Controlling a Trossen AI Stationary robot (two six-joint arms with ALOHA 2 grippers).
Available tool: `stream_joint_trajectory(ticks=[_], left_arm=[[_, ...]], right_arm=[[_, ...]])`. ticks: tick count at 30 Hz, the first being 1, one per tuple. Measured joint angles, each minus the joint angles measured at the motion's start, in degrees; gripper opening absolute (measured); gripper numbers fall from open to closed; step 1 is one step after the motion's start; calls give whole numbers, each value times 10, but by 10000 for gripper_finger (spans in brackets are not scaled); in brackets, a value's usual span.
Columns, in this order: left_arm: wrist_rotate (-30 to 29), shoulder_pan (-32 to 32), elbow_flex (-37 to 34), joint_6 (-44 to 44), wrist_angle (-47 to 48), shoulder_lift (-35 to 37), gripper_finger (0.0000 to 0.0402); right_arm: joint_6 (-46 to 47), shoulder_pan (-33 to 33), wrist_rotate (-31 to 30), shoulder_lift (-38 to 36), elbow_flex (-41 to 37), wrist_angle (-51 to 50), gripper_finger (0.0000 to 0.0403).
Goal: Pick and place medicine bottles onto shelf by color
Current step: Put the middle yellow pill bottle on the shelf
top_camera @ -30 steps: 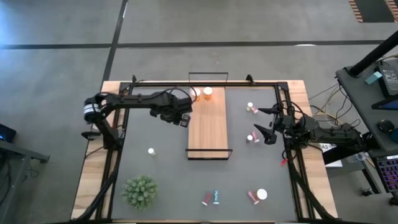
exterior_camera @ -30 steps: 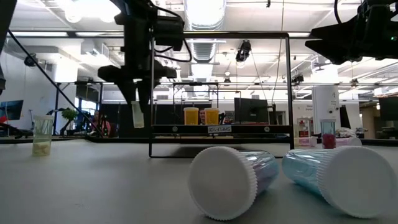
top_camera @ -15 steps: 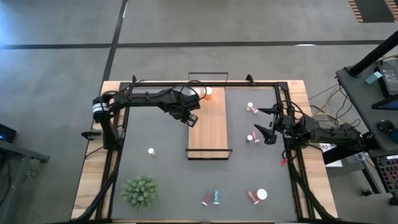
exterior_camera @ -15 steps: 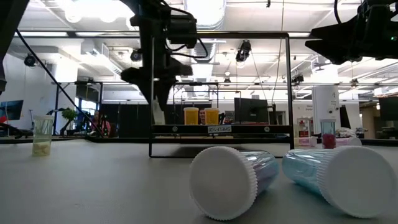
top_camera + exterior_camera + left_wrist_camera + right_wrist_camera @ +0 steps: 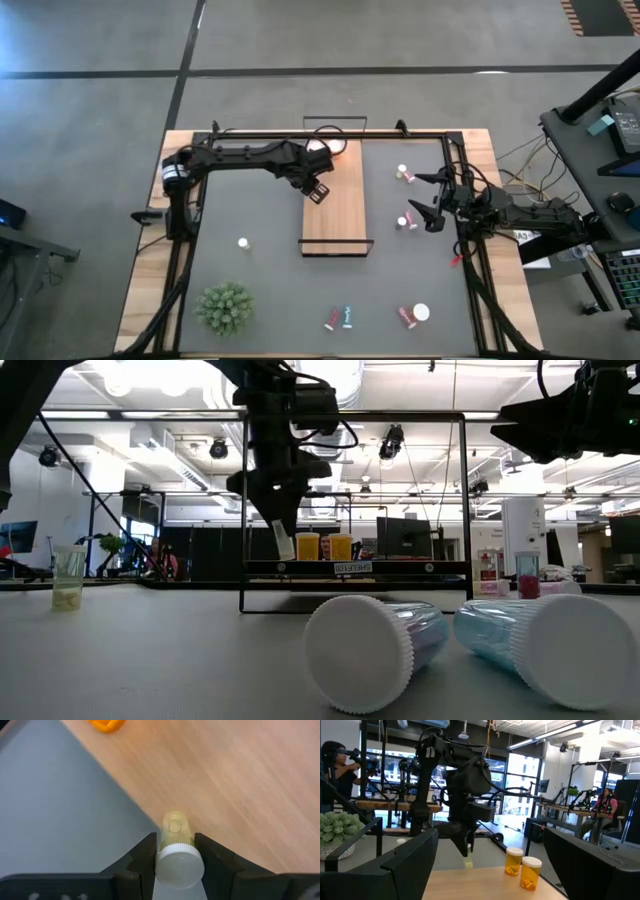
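My left gripper is shut on a small pale-yellow medicine bottle with a white cap, above the left edge of the light-wood shelf. Two orange bottles stand upright on the shelf's far end. My right gripper waits open at the table's right side, nothing between its fingers. Other bottles stand or lie on the grey tabletop: one on the left, four near my right gripper, several along the near edge. My left gripper pinches the bottle at its white-capped top between its two fingers. The fingers come from above, pointing steeply down. The pale body sticks out below the fingertips, slightly tilted, clear of the shelf board.
A green spiky plant stands at the near left. Black wire frames rise at the shelf's short ends. Two bottles lie on their sides close to the low camera.
My left gripper has carried the pale bottle toward the table's right edge, from beside the shelf to above its left edge. The wrist has rolled, and the bottle now hangs tilted where it hung upright before. The gripper stays shut on it.
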State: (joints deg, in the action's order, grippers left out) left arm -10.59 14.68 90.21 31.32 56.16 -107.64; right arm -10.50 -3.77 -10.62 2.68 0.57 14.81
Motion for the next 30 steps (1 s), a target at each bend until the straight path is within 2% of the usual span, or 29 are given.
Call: stream_joint_trajectory(ticks=[16, 19, 24, 30], left_arm=[[3, 0, -4, -6, -18, -8, 107], [3, 0, -5, 11, 26, -7, 107], [7, 0, -8, 92, 128, 0, 107], [28, 2, -62, 119, 118, 8, 107]], right_arm=[[0, 0, 0, 0, 0, 0, 350], [0, 0, 0, 0, 0, 0, 350], [0, 0, 0, 0, 0, 0, 350], [0, 0, 0, 0, 0, 0, 350]])
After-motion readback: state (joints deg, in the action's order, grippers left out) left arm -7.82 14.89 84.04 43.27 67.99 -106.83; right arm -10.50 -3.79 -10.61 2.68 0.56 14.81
